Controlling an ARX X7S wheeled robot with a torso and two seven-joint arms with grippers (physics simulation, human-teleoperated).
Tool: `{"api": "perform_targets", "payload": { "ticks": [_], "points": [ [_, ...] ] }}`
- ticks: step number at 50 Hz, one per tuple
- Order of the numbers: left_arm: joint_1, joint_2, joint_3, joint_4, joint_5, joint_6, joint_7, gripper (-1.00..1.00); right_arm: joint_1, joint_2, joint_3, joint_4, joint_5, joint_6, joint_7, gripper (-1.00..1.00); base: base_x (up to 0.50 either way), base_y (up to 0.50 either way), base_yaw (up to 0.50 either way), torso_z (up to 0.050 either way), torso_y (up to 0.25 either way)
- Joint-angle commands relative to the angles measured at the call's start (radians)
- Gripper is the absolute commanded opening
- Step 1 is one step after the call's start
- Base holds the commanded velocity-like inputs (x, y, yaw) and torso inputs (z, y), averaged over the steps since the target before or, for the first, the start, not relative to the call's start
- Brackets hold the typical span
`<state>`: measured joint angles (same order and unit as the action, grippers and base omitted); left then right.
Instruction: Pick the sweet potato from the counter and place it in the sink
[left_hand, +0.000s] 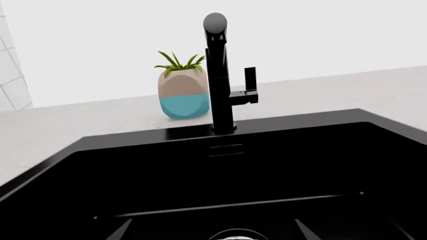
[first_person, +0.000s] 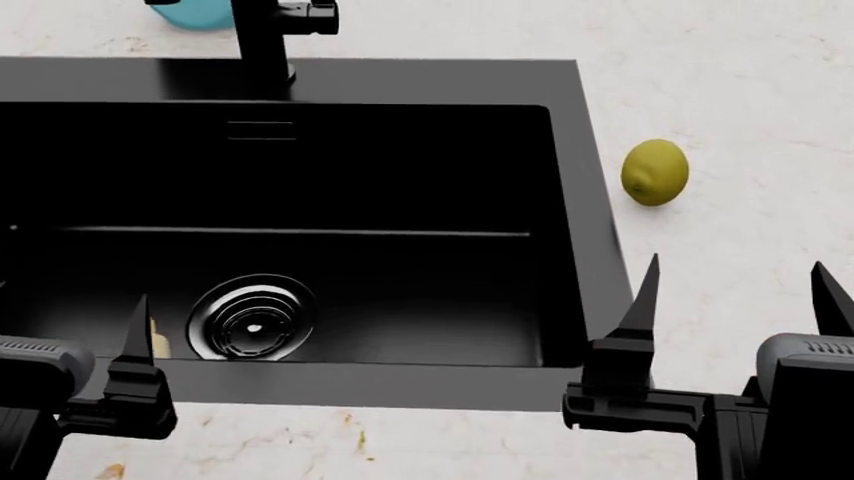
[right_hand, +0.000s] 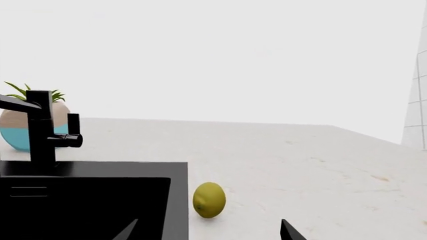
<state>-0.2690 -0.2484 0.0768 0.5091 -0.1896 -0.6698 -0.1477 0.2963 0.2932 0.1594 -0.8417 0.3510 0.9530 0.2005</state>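
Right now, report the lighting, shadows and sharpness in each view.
Head view: even light, everything sharp, the sweet potato casts only a faint shadow on the counter. Left wrist view: the sink basin is near-uniform black, detail lost. Right wrist view: the background wall is washed out white.

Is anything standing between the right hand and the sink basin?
Nothing visible does. The right hand hangs open over the counter beside the sink; the sweet potato lies farther back. The sweet potato is in view.
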Motion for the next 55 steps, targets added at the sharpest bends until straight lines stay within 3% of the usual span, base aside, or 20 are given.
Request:
{"api": "perform_targets", "payload": {
  "ticks": [1,17,28,40,46,51,55],
  "points": [
    [0.01,-0.005,0.001,0.0,-0.008,0.012,0.0,1.0,-0.008,0.0,-0.001,-0.009,0.006,-0.003,0.006,1.0,0.41,0.0,0.0,0.0,0.0],
    [0.008,-0.007,0.011,-0.007,-0.011,0.016,-0.009,1.0,-0.026,0.004,-0.008,-0.008,0.002,-0.003,0.023,1.0,0.26,0.0,0.0,0.0,0.001],
    [0.001,-0.013,0.017,-0.021,-0.012,0.02,-0.01,1.0,0.029,0.036,0.02,-0.077,0.0,0.192,0.099,1.0,0.0,0.0,0.0,0.0,0.0],
    [0.006,-0.017,0.034,-0.056,-0.004,0.054,-0.009,1.0,0.081,0.055,0.19,-0.203,0.094,0.469,0.123,1.0,0.0,0.0,0.0,0.0,0.0],
    [0.003,-0.02,0.036,-0.063,-0.004,0.057,-0.012,1.0,0.128,0.136,0.36,-0.202,0.486,0.615,0.374,1.0,0.0,0.0,0.0,0.0,0.0],
    [0.009,-0.022,0.036,-0.073,-0.003,0.074,-0.012,1.0,0.115,0.237,0.486,-0.085,1.037,0.611,0.777,1.0,0.0,0.0,0.0,0.0,0.0],
    [0.011,-0.025,0.038,-0.078,-0.001,0.079,-0.014,1.0,0.072,0.315,0.515,0.001,1.327,0.54,1.009,1.0,0.0,0.0,0.0,0.0,0.0]
  ]
}}
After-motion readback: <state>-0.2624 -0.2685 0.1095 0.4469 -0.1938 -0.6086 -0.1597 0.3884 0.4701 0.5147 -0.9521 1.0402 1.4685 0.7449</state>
